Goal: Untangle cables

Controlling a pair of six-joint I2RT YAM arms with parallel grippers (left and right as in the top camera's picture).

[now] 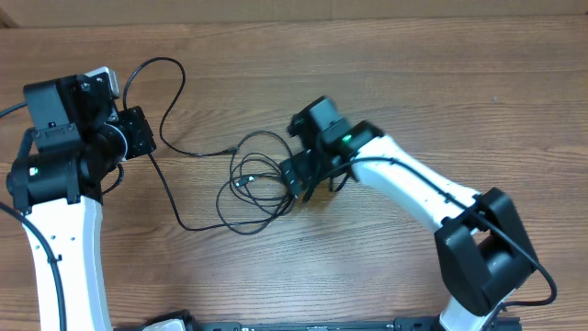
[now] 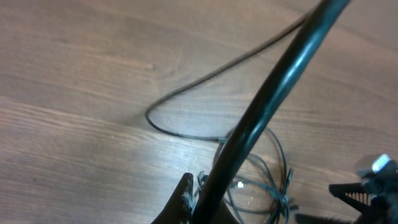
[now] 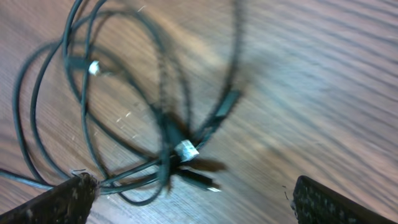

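Early stage: cables (image 1: 253,184) knotted in a looped coil mid-worktop (image 1: 386,64), nothing separated yet. L end effector (image 1: 140,138) closed on one strand. That strand's long axis runs left-right into the coil, free plug tip (image 1: 229,148) pointing right. R end effector (image 1: 303,179) wide open at the coil's right edge, gripping nothing.

Soft even light, faint shadows — the cables (image 3: 166,127) smear with blur in the right wrist view.

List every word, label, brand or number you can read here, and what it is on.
None: no readable text on the cables, the table, the left arm or the right arm. The right wrist view is blurred; no label shows there.
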